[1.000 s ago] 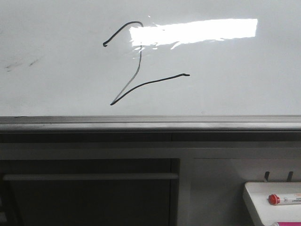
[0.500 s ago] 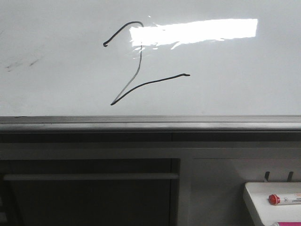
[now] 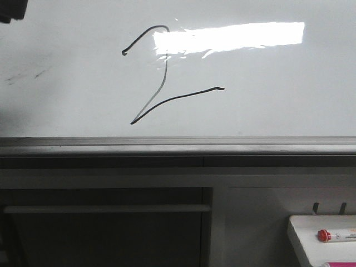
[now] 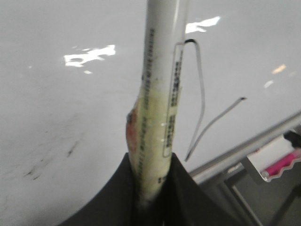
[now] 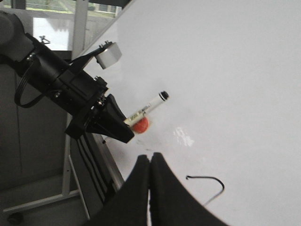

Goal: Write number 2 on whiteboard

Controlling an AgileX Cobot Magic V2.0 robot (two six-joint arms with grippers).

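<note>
1. As seen from the front, the whiteboard fills the upper half of the view, glossy white with a bright rectangular glare near the top and faint dark smudges at its left side.
2. Along the board's lower edge runs a grey metal ledge.
3. Drawn in thin black line on the board, left of centre, is the number 2: hooked top stroke, faint grey diagonal, wavy base stroke rising to the right. Its top touches the glare patch.
4. The left arm appears in the right wrist view as a black assembly held off the board surface.
5. The left gripper has its jaws clamped on a marker, white-barrelled with printed labelling. In the right wrist view the marker's dark rear end points away from the gripper; whether the tip touches the board cannot be told.
6. The right gripper has its two black fingers pressed together, nothing between them, held well away from the numeral.
7. At the lower right of the front view, below the ledge, sits a small white tray carrying a red-capped marker.
</note>
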